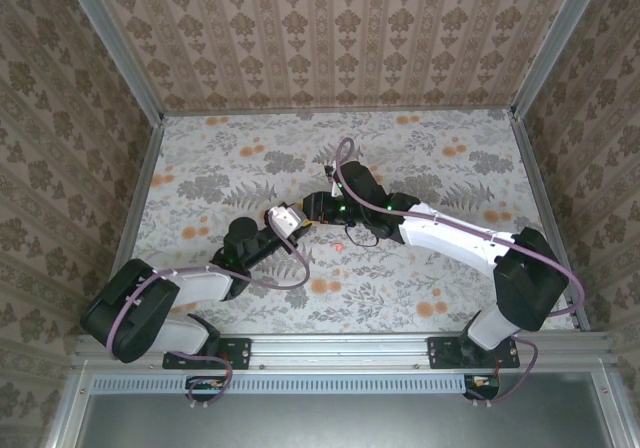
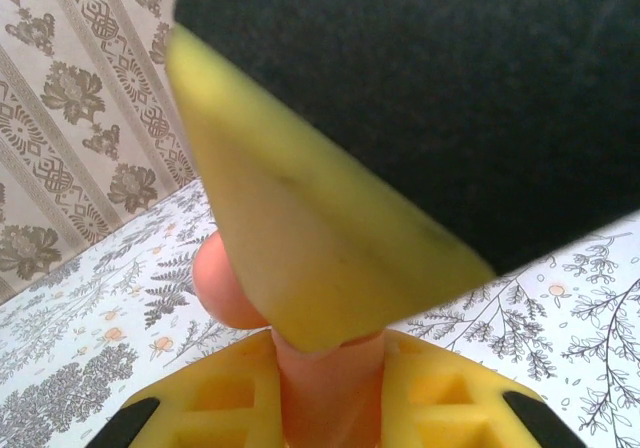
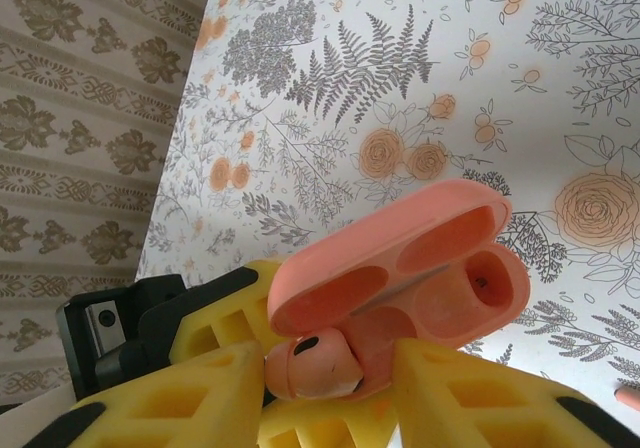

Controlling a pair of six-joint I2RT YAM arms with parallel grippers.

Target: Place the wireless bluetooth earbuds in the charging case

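Note:
The coral charging case (image 3: 400,268) stands with its lid hinged open, both sockets showing. My left gripper (image 2: 330,368) is shut on the case's body (image 2: 330,393); its yellow fingers (image 3: 215,313) show behind the case in the right wrist view. One earbud (image 3: 312,365) sits at the mouth of the case's near socket, between the open fingertips of my right gripper (image 3: 330,368). A second earbud (image 1: 341,247) lies loose on the cloth just right of the grippers, its tip (image 3: 628,398) at the frame's edge. From above, the two grippers (image 1: 290,220) (image 1: 318,208) meet mid-table.
A floral cloth (image 1: 420,158) covers the table, with printed orange flowers scattered on it. Patterned walls (image 1: 330,38) close in the left, back and right sides. My right gripper's finger (image 2: 300,228) looms close over the left wrist camera.

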